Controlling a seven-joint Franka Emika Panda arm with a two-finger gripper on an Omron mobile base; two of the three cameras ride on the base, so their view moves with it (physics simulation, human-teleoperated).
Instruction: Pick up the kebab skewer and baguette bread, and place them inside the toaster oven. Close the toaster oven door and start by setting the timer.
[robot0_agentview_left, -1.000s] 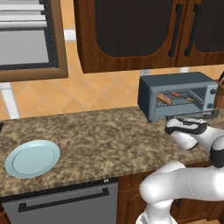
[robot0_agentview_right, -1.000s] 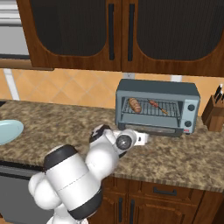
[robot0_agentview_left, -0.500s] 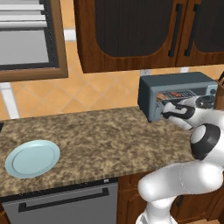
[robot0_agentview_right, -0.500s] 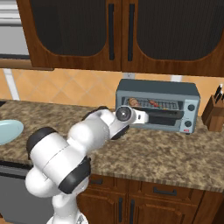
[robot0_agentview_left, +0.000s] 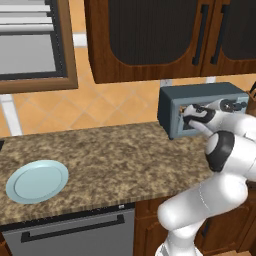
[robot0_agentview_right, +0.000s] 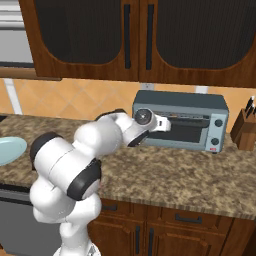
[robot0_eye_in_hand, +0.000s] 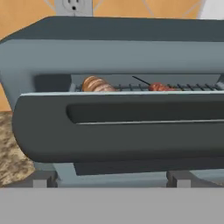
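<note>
Kebab skewer (robot0_eye_in_hand: 156, 86) half hidden behind toaster oven door (robot0_eye_in_hand: 122, 127).

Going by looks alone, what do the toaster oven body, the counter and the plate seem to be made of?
Toaster oven: smooth grey-blue shell with soft highlights, probably painted metal, though the render could pass for plastic. Counter: mottled brown and tan speckle with a thick edge, looks like polished granite or an imitation. Plate: uniform pale blue with a raised rim and faint sheen, likely glazed ceramic.

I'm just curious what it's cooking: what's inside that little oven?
On the rack inside the toaster oven lie a bread loaf and a kebab skewer. The half-raised door hides their lower parts and the rest.
</note>
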